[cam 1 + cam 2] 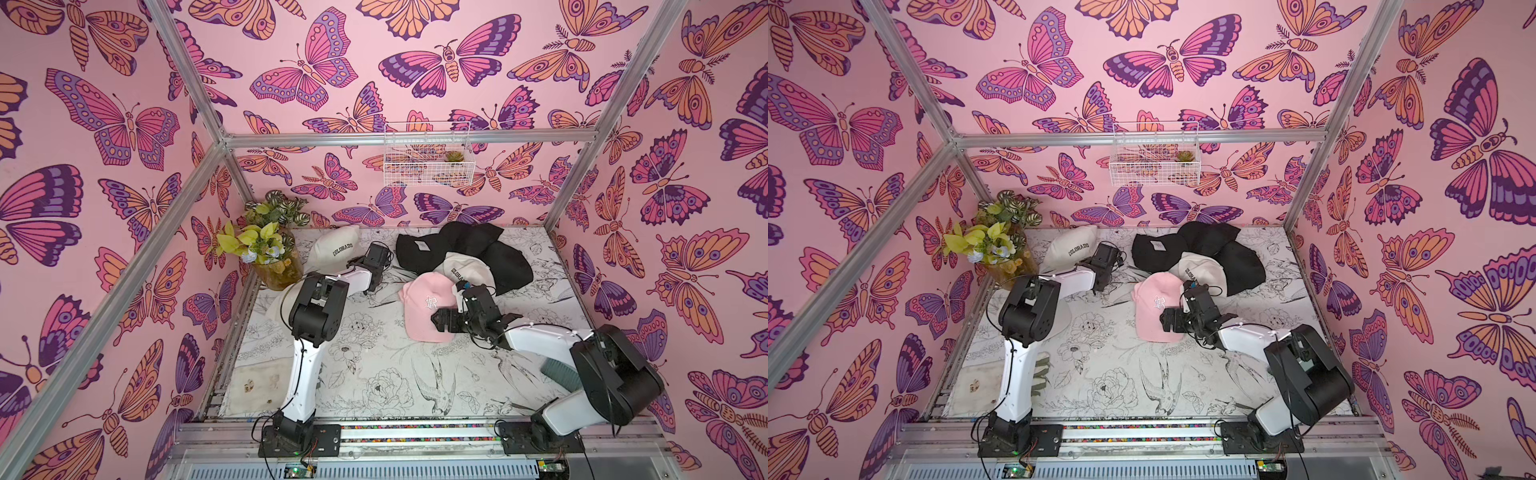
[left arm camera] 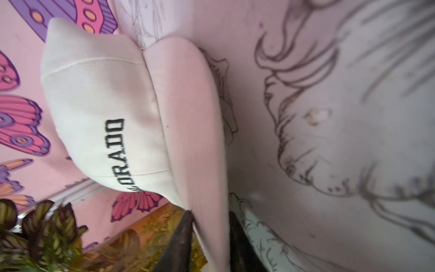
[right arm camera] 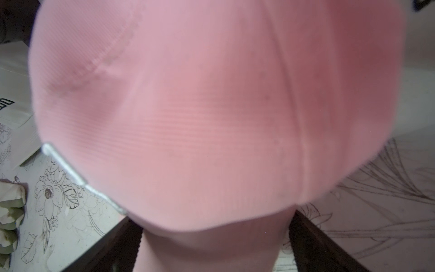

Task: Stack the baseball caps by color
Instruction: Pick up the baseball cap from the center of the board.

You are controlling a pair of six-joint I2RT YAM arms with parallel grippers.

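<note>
A tabletop (image 1: pixel 374 365) fills the floor of a butterfly-papered booth, covered in white cloth printed with black line-drawn flowers and birds. At its far right lies a slumped heap of black caps (image 1: pixel 457 245), soft and matte, one bearing a small white patch. In front of the heap, near the centre, a pink cap (image 1: pixel 422 309) of finely ribbed fabric sits dome-up, showing a white monogram. The middle cream cap (image 1: pixel 471 266) is crumpled between the two.

The far-left cream cap (image 1: pixel 332 249), lettered COLORADO in black, sits beside a glass jar of leaves (image 1: pixel 282 266). The left gripper (image 2: pixel 209 213) pinches its smooth curved brim. The right gripper (image 3: pixel 211 216) has its jaws spread wide around the pink cap's edge. Blur hides whether they touch it.
</note>
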